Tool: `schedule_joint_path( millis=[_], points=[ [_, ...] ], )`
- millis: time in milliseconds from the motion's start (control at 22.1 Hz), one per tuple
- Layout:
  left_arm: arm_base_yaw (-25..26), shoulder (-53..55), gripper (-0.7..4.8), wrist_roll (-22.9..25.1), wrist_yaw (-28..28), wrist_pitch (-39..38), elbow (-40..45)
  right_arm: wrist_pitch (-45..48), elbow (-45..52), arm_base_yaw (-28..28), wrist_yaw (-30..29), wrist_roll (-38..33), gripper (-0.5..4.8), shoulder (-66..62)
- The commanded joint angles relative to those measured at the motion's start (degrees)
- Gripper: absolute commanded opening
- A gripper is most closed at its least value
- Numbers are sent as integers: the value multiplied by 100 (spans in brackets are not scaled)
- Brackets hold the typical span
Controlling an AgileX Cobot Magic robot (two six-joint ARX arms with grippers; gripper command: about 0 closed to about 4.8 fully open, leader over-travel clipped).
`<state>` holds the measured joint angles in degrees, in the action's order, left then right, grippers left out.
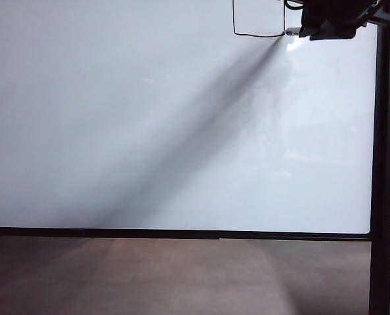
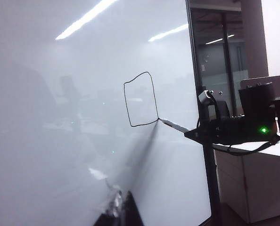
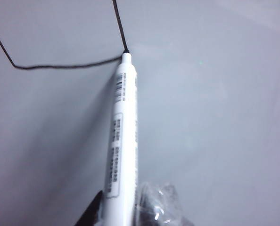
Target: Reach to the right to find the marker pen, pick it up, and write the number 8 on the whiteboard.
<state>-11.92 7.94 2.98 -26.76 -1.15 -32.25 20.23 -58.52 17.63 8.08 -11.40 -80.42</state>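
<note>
The whiteboard [image 1: 149, 131] fills the exterior view inside its thin black frame. My right gripper [image 1: 308, 29] is at its top right corner, shut on the marker pen [image 1: 292, 31]. In the right wrist view the pen [image 3: 123, 132] is a white labelled barrel clamped between the fingers of the right gripper [image 3: 126, 209]. Its black tip touches the board at a corner of the drawn line. That thin black line forms a squarish closed loop [image 2: 141, 99]. My left gripper [image 2: 122, 208] hangs apart from it, higher than the right one, fingers together and empty.
A black stand post [image 1: 385, 164] runs down the board's right side. Brown floor [image 1: 182, 275] lies below the frame. Beyond the post stands a white cabinet [image 2: 258, 183] with a dark device on top. The pen and arm cast a long shadow [image 1: 201, 131] across the board.
</note>
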Motion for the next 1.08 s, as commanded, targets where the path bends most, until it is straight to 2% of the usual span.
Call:
schedule_joint_path(
  millis=[45,542,1084],
  points=[
    [4,9,-5,0,-2,37,-17,164,-4,2,-157,-61,-5,81],
    [7,9,-5,0,24,31,-15,446,-282,603,-396,90,-5,166],
    [7,4,-5,0,116,33,-15,382,-887,629,-535,85,-5,-197]
  ],
)
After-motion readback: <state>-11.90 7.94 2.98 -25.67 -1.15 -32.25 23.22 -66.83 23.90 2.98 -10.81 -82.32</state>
